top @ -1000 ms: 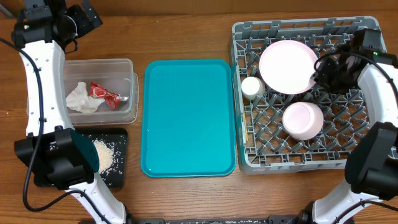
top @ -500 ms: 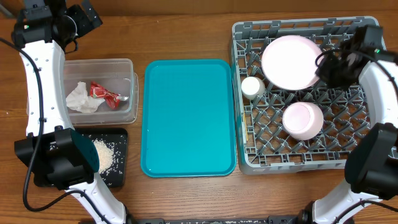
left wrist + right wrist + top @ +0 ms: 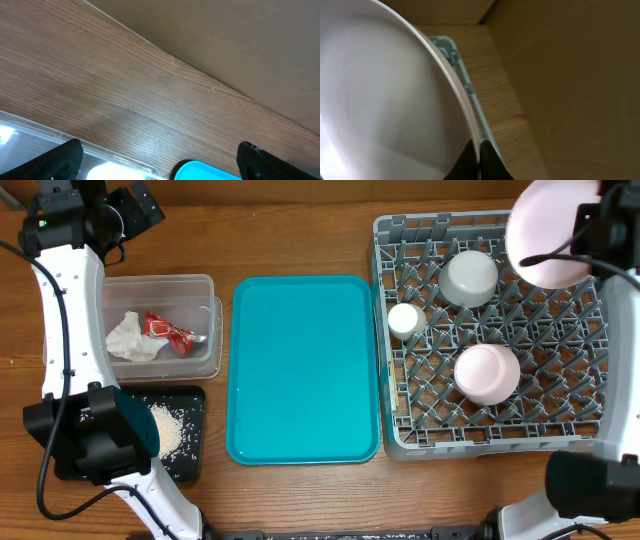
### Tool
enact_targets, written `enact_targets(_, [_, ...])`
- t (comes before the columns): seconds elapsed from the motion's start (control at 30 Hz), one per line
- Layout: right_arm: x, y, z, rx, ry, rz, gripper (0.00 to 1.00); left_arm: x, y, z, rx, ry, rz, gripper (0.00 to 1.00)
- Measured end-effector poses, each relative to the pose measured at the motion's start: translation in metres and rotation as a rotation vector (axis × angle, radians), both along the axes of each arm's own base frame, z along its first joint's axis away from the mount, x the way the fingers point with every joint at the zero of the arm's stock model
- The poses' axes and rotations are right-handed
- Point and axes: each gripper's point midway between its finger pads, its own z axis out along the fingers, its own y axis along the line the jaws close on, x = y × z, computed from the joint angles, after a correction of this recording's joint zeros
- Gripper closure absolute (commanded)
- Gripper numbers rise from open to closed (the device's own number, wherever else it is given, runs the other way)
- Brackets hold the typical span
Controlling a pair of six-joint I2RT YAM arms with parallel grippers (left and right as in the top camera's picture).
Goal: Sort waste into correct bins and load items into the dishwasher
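The right gripper (image 3: 479, 152) is clamped hard on the rim of the large pale pink plate (image 3: 545, 232). It holds that smooth, glossy disc tilted above the far right corner of the dish rack (image 3: 384, 330), where it overlaps the rack's back rim in the overhead view.

Down among the grey plastic pegs, the light grey round bowl (image 3: 470, 277) sits near the far side. The small white cup (image 3: 403, 320) is tucked against the left wall. The smaller pale pink dish (image 3: 487, 373) is roughly central, with open lattice in front of it and to its right.

Over to the left gripper (image 3: 160, 164): its fingers stand wide apart over the wood-grain bench (image 3: 300, 240), just beyond the clear tub (image 3: 160, 280). In that tub (rounded corners, see-through walls) the crumpled white napkin (image 3: 128, 338) lies touching the crinkled red wrapper (image 3: 165, 328). The black tray (image 3: 196, 396) in front of it holds white rice grains (image 3: 165, 430). The smooth teal tray (image 3: 305, 370) lies between the tub and the rack.
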Motion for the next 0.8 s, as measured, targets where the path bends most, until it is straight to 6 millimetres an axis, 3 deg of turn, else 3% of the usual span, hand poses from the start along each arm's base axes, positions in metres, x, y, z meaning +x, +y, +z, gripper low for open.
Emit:
enact_targets(0.17, [-0.008,0.013,0.005,-0.222,0.172,0.055,0.96,0.0,0.0,0.0,0.0,0.0,0.0,0.0])
enact_targets(0.33, [-0.012,0.022,0.007,-0.336,0.291,0.124,0.96,0.0,0.0,0.0,0.0,0.0,0.0,0.0])
enact_targets(0.63, [-0.01,0.003,0.003,-0.393,0.382,0.15,0.96,0.0,0.0,0.0,0.0,0.0,0.0,0.0])
enact_targets(0.8, [0.004,-0.007,-0.019,-0.423,0.418,0.175,0.96,0.0,0.0,0.0,0.0,0.0,0.0,0.0])
